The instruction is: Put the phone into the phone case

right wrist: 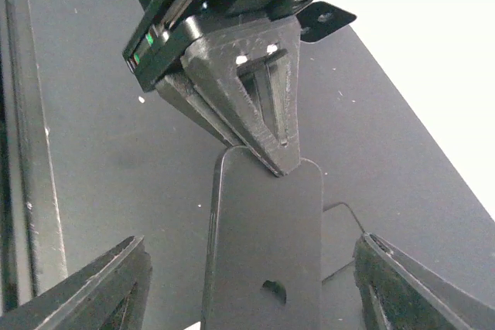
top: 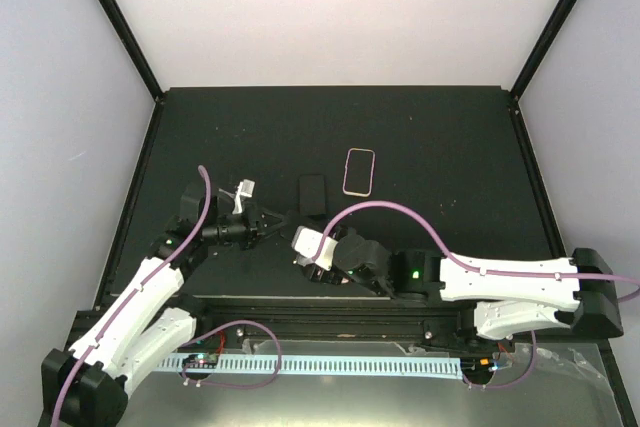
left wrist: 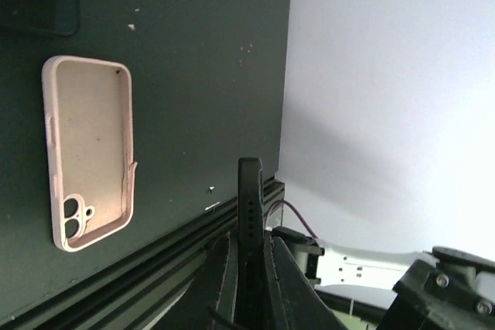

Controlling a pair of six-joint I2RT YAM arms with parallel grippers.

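My left gripper [left wrist: 249,243] is shut on the black phone [left wrist: 250,191], which it holds edge-on above the table. In the right wrist view the left gripper's fingers [right wrist: 267,113] pinch the top end of the phone [right wrist: 263,253]. My right gripper [right wrist: 251,268] is open, with one finger on each side of the phone and not touching it. The pink phone case [left wrist: 89,152] lies open side up on the table, apart from both grippers. It is hidden in the top view [top: 360,171]. In the top view the left gripper [top: 272,221] and right gripper [top: 305,245] meet near the table's front.
A dark flat rectangular object [top: 312,194] lies on the black table [top: 450,147] just behind the pink case. The front rail [left wrist: 155,260] runs below the held phone. White walls enclose the table on three sides.
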